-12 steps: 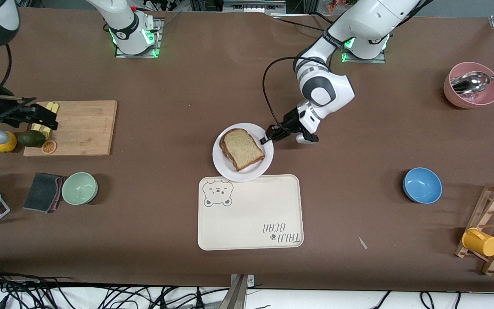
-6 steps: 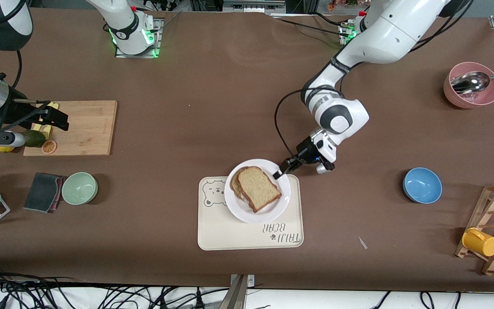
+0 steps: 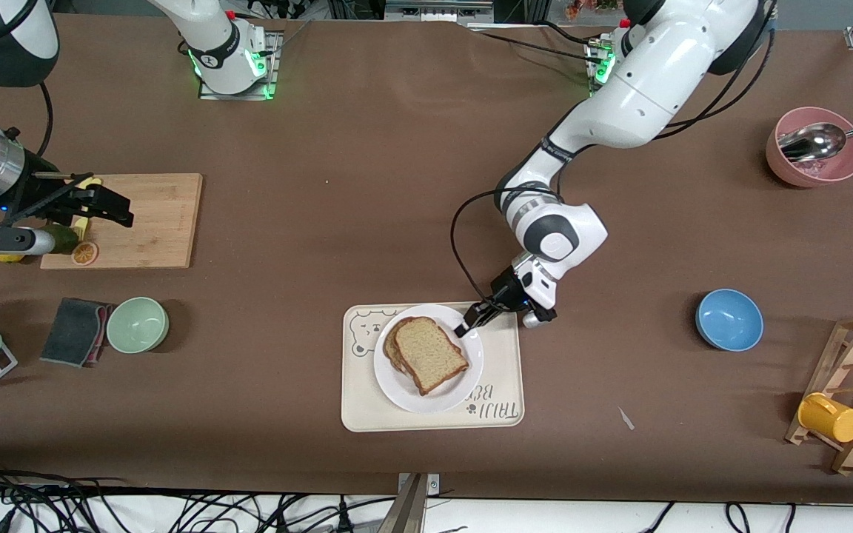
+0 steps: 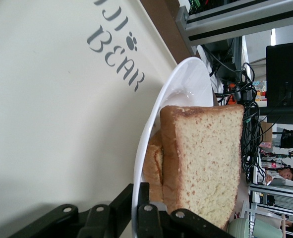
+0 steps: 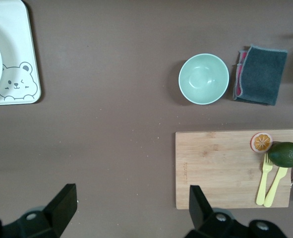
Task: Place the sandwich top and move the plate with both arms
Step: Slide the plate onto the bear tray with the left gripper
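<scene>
Cream bear tray [image 3: 500,370] sits near the front camera, mid-table. On it, the plate [image 3: 456,396] carries the sandwich top [image 3: 430,354] stacked over another slice. Left gripper [image 3: 466,326] pinches the plate's rim. Right gripper [image 3: 112,205] hangs spread wide over the cutting board [image 3: 152,222], waiting.

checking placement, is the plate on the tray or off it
On it: the plate lies over the tray, left gripper shut on its rim.
</scene>
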{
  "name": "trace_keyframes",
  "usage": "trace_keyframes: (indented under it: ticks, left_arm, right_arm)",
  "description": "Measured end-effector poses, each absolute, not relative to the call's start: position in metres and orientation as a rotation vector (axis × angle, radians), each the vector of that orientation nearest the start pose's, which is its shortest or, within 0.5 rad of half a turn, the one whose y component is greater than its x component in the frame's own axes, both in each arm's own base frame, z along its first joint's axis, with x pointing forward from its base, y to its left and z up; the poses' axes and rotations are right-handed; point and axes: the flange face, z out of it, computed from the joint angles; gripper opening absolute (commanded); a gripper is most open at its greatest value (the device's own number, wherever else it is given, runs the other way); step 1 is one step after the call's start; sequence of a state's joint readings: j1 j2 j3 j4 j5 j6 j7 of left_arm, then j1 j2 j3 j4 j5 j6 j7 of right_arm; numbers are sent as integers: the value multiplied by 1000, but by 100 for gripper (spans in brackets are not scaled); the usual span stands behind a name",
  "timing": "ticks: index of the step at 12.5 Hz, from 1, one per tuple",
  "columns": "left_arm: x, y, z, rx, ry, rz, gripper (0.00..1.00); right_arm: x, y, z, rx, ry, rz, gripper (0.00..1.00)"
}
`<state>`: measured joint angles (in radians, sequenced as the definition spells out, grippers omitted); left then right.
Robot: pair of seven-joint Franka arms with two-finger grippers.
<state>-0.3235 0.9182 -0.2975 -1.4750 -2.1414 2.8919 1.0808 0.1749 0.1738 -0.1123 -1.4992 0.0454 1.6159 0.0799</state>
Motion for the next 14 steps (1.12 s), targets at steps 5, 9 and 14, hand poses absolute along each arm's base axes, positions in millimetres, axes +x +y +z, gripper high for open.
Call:
trace_keyframes:
  ticks: [5, 9, 14]
  left_arm:
    - [612, -331, 128, 2083, 635, 439, 0]
    - [610, -334, 127, 2089, 632, 436, 0]
    - [613, -330, 129, 2097, 642, 449, 28]
  right_arm:
    - [606, 48, 562, -3118, 30, 82, 100]
    - [606, 48, 562, -3117, 30, 83, 100]
    - [606, 45, 562, -3119, 70, 81, 100]
